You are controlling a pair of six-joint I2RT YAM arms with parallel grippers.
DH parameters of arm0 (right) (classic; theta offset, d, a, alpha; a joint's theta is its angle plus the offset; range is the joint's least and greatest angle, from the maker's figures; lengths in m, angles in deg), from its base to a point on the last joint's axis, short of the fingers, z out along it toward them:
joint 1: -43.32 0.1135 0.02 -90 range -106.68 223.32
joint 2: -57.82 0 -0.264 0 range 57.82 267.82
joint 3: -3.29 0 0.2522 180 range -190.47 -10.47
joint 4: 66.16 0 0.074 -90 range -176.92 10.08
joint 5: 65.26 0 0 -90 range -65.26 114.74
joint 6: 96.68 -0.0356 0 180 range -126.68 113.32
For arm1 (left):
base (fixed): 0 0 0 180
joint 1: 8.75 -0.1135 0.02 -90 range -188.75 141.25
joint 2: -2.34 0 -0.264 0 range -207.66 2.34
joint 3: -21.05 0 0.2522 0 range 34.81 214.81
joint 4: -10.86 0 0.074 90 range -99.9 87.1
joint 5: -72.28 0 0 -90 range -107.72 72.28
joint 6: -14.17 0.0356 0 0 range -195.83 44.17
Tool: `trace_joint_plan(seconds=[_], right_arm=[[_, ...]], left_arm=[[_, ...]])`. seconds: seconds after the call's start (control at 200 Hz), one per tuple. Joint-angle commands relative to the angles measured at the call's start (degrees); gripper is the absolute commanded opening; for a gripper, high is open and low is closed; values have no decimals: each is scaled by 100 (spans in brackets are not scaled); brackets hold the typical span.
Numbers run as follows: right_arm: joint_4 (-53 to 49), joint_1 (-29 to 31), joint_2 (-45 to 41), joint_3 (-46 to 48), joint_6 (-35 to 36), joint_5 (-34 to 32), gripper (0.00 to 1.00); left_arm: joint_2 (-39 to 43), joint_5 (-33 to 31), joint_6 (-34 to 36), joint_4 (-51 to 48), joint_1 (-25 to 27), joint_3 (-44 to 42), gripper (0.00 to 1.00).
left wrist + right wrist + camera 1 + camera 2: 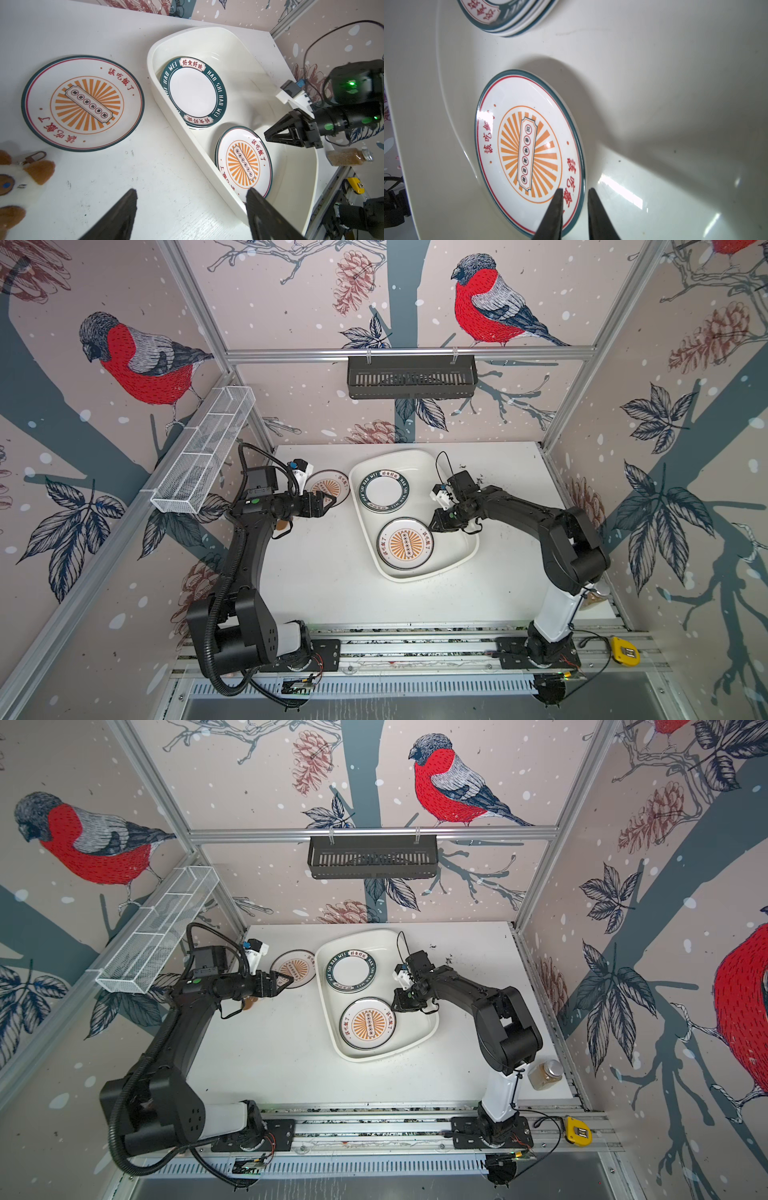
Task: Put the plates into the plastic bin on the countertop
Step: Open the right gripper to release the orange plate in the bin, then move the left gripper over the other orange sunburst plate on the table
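- Nearest, a sunburst plate lies at the near end of the plastic bin, which sits on the countertop right of centre.
- The right gripper is at that plate's right rim. Its jaws stand a narrow gap apart with nothing in the gap.
- Further back, the left gripper hovers with its jaws spread wide and nothing between them.
- It is near a second sunburst plate, which lies flat on the countertop just outside the bin's left wall.
- At the bin's far end sits a stack of green-rimmed plates.
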Motion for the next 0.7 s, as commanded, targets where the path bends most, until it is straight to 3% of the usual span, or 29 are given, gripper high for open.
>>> trace_joint_plan(seconds=[0.0, 0.305, 0.695], right_arm=[[182, 7, -319, 70, -226, -136, 24], [696, 77, -1477, 733, -731, -279, 24], [1001, 202, -2363, 1315, -1040, -320, 24]], left_arm=[[-199, -276, -656, 539, 2, -50, 82], [-833, -716, -1463, 1599, 1, -211, 80], [-2189, -1229, -719, 1994, -9, 552, 80]])
